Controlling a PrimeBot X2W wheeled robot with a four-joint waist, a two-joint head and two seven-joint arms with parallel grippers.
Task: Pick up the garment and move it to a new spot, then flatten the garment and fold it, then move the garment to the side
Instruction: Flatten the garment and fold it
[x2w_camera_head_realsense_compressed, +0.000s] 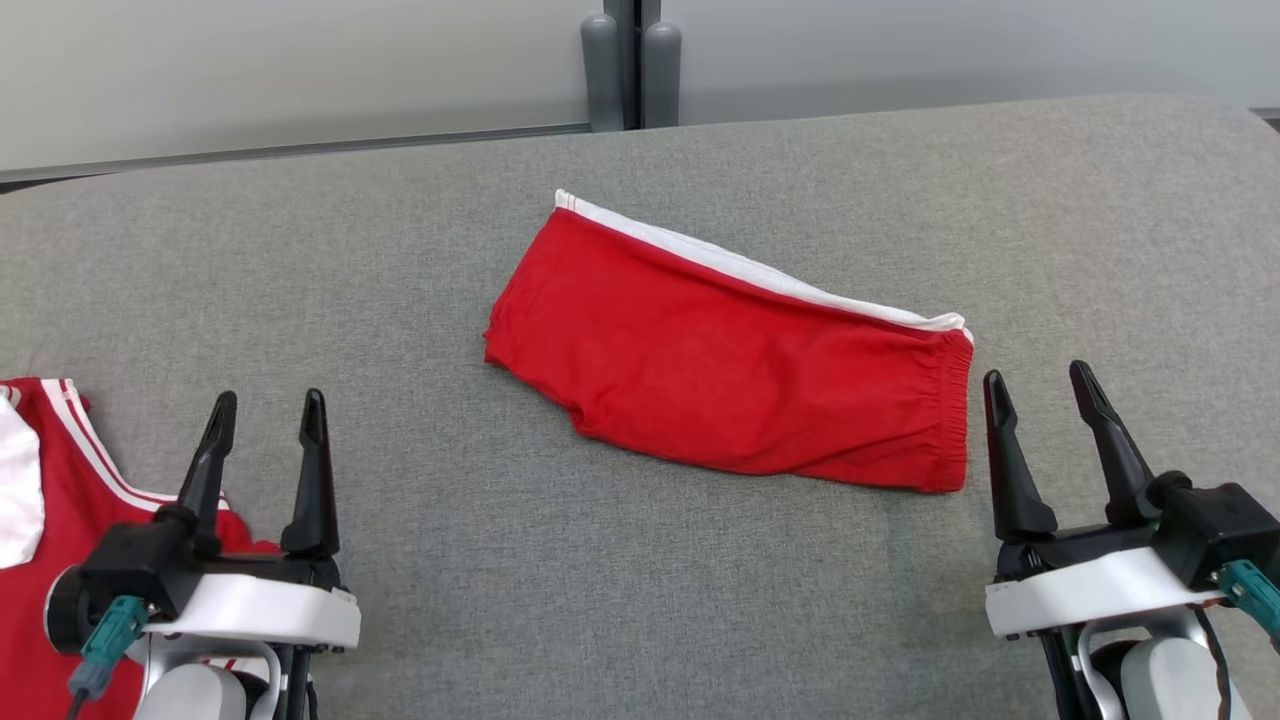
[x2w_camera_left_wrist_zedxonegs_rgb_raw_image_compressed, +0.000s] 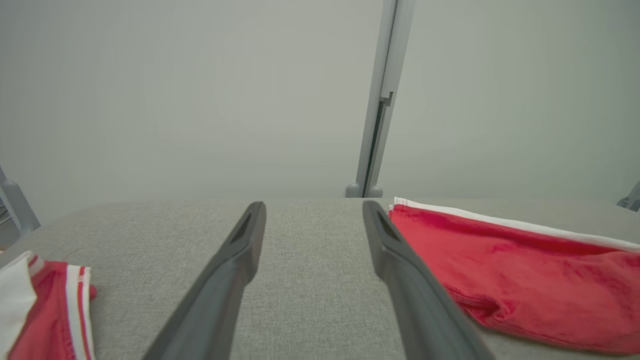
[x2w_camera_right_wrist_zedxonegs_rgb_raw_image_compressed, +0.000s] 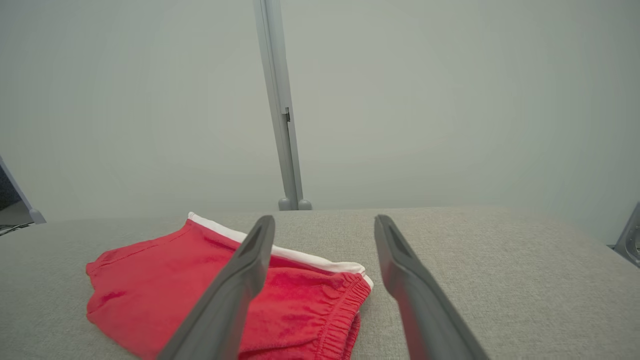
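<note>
Head view: folded red shorts (x2w_camera_head_realsense_compressed: 730, 370), gathered elastic waistband, are lying on grey woven padding (x2w_camera_head_realsense_compressed: 500, 560); left gripper (x2w_camera_head_realsense_compressed: 269, 400), right gripper (x2w_camera_head_realsense_compressed: 1036, 373) are gaping wide, empty.

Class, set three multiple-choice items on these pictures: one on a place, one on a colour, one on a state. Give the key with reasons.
1. Where do the shorts lie? A middle of the table; B its left edge; C in a gripper.
2. What colour is their edge stripe? A blue; B white; C black.
3. How do the left gripper and right gripper stand? A shut on cloth; B open, empty; C crossed.
Key: 1A, table shows all round them; 2B, white band along the far edge; 3B, fingers spread, nothing between.
</note>
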